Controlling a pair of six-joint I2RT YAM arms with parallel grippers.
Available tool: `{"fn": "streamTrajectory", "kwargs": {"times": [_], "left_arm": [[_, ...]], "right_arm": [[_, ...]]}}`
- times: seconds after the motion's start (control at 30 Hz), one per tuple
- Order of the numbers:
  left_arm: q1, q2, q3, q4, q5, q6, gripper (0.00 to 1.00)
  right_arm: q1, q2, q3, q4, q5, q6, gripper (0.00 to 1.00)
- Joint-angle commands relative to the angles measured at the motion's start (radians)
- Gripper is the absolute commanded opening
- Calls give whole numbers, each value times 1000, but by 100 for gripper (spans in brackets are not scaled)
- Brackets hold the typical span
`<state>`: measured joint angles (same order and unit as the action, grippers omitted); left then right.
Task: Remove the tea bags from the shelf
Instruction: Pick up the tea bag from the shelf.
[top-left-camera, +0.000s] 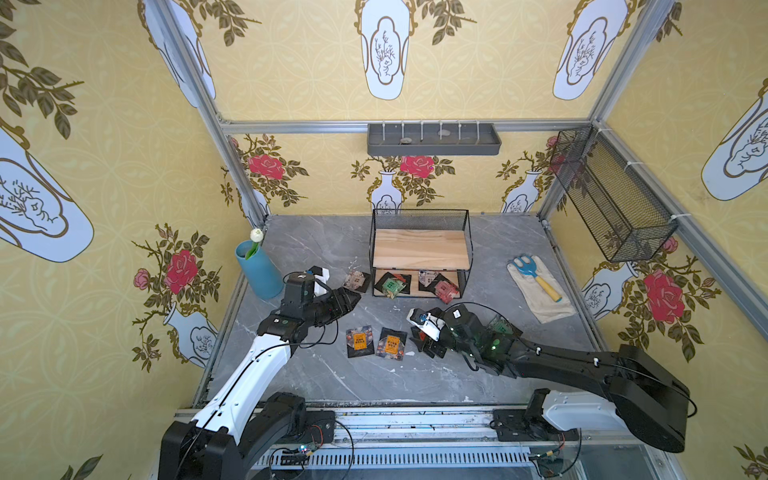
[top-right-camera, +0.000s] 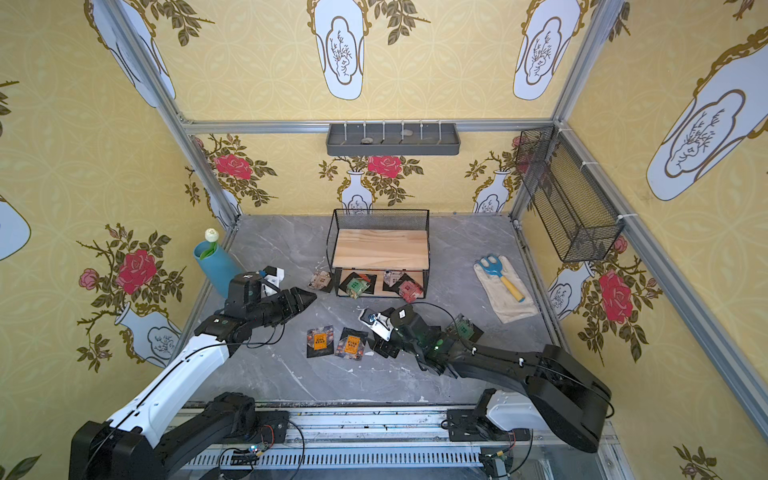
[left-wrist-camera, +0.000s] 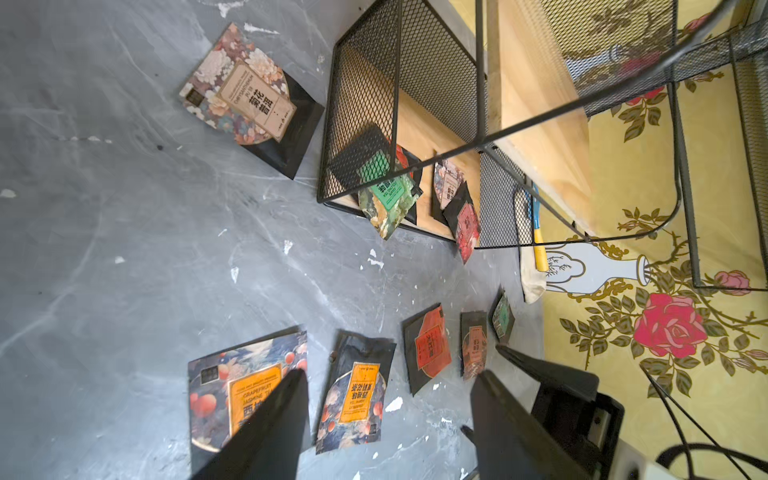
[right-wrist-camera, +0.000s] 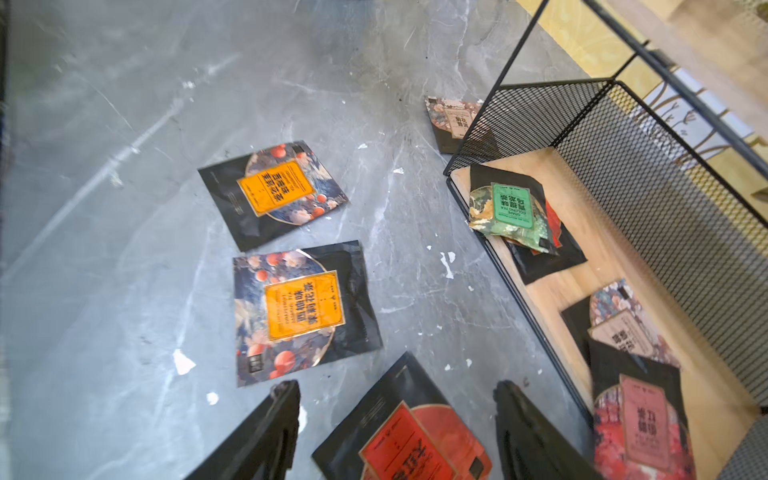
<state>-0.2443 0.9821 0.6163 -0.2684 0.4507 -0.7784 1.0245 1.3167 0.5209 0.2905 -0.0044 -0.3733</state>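
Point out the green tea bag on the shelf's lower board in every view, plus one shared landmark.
Top view: green tea bag on the shelf, lower board, left half.
Top view: green tea bag, same spot.
Left wrist: bag overhanging the board's front edge.
Right wrist: bag near the board's front corner.
Landmark: two orange tea bags on the table, seen in all four.

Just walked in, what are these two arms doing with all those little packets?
Two robot arms are clearing tea bags off a small two-tier shelf. Its top board is bare, but a few remain on the lower board, among them a green sachet and a red sachet. Others already lie on the grey table, such as two orange sachets. The left gripper and right gripper are both open and empty; the right one hangs over a red-labelled sachet on the table.
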Motion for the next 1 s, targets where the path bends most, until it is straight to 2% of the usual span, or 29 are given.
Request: {"fn": "streamTrajectory", "kwargs": {"times": [0.0, 0.23, 0.43, 0.97], "left_arm": [[0, -30, -34, -23, -12, 12, 70], [-1, -74, -104, -8, -12, -28, 70], [0, -104, -138, -8, -23, -59, 71], [-1, -80, -151, -3, -24, -74, 71]], "right_arm": [[-1, 73, 22, 144, 22, -124, 77], [-29, 220, 19, 401, 42, -169, 77], [-60, 351, 59, 529, 36, -196, 76], [-107, 550, 197, 556, -23, -266, 71]]}}
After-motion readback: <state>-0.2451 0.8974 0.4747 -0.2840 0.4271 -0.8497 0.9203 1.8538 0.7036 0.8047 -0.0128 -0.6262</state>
